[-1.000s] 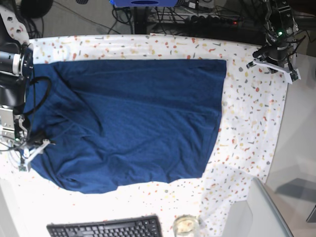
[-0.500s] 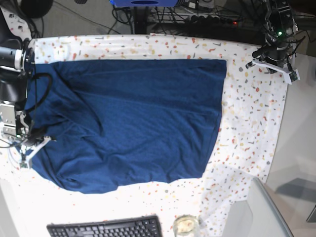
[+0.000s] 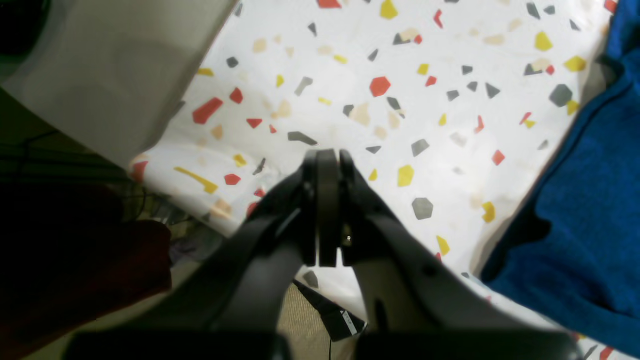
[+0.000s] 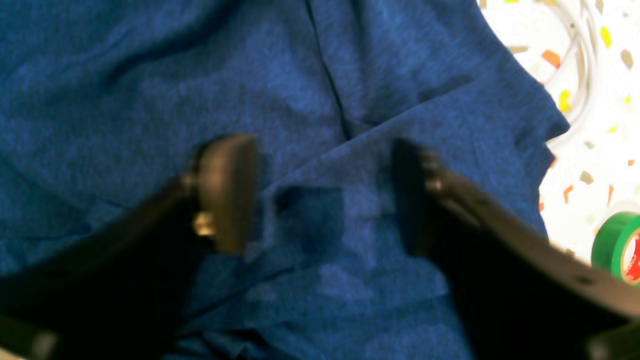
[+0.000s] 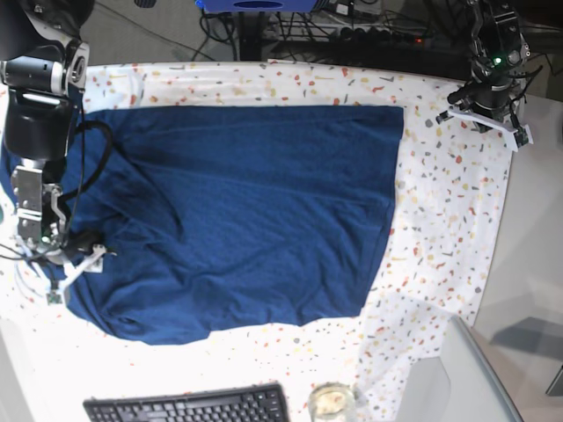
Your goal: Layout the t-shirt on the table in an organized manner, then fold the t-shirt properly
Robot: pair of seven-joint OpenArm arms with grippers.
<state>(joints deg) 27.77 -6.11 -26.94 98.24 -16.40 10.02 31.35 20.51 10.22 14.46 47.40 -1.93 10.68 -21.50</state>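
Observation:
The navy t-shirt [image 5: 246,211] lies spread over the speckled table [image 5: 449,220], flat at its right edge and creased toward the left. My right gripper [image 5: 77,257] hovers over the shirt's left edge. In the right wrist view this right gripper [image 4: 325,195] is open, both fingers wide apart above wrinkled t-shirt fabric [image 4: 350,75]. My left gripper [image 5: 459,112] sits at the table's far right corner, off the shirt. In the left wrist view the left gripper [image 3: 327,160] is shut on nothing above the table cloth [image 3: 400,75], with the t-shirt [image 3: 590,200] to its right.
A black keyboard [image 5: 189,406] and a glass jar [image 5: 332,402] sit at the near edge. A green tape roll [image 4: 617,240] and a white cable [image 4: 580,65] lie on the cloth beside the shirt. Plain grey surface [image 5: 528,264] borders the right side.
My right gripper has shifted slightly rightward onto the shirt's left edge and opened. The right arm's upper part has swung inward. The left arm has stayed in place.

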